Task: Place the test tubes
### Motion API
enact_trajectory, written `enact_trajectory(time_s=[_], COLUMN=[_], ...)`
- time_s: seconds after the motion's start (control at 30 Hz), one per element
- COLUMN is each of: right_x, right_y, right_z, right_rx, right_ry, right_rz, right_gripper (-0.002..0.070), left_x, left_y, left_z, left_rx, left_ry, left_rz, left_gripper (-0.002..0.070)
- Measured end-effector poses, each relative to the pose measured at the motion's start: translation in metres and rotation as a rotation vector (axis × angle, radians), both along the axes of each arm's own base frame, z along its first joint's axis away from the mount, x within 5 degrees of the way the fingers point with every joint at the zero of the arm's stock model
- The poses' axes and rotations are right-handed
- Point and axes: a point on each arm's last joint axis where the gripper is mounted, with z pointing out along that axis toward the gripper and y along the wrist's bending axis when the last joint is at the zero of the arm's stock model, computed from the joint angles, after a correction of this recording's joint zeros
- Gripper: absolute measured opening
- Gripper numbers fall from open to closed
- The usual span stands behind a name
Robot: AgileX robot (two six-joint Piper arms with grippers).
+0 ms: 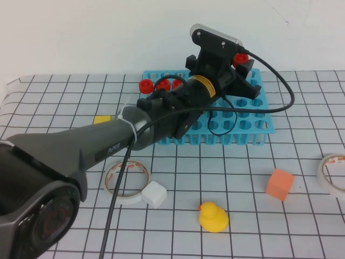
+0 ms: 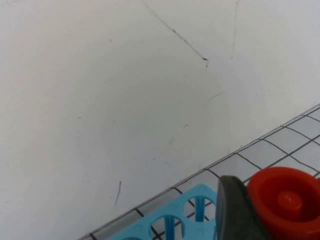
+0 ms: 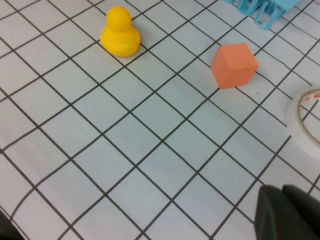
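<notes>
A blue test tube rack [image 1: 245, 116] stands at the back of the gridded table. Three red-capped tubes [image 1: 161, 84] stand in its far left holes. My left gripper [image 1: 242, 62] reaches over the rack's far right part and is shut on a red-capped test tube [image 1: 241, 57]. In the left wrist view the red cap [image 2: 285, 200] sits against one dark finger [image 2: 235, 212], with the rack's holes [image 2: 185, 215] below. My right gripper [image 3: 290, 212] is outside the high view. It hangs shut over bare table near the orange cube [image 3: 234, 65].
On the near table lie a tape roll [image 1: 127, 181], a white cube [image 1: 154, 194], a yellow duck [image 1: 213, 217], an orange cube [image 1: 280, 184] and a second tape roll [image 1: 334, 174] at the right edge. A small yellow block [image 1: 101, 120] lies left of the rack. A white wall rises behind.
</notes>
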Motion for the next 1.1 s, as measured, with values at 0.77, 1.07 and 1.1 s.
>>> enact_trajectory(time_s=[0.77, 1.07, 1.1], right_x=[0.0, 0.0, 0.0], right_y=[0.0, 0.0, 0.0], right_z=[0.0, 0.0, 0.0], right_rx=[0.0, 0.0, 0.0], right_ry=[0.0, 0.0, 0.0], right_rz=[0.0, 0.0, 0.0], right_gripper=[-0.0001, -0.0001, -0.0001], left_x=[-0.009, -0.007, -0.006], left_y=[-0.003, -0.005, -0.005], left_z=[0.005, -0.006, -0.007], left_rx=[0.048, 0.062, 0.061], left_ry=[0.08, 0.091, 0.09], left_rz=[-0.03, -0.033, -0.033], left_gripper=[0.0265, 0.0265, 0.0265])
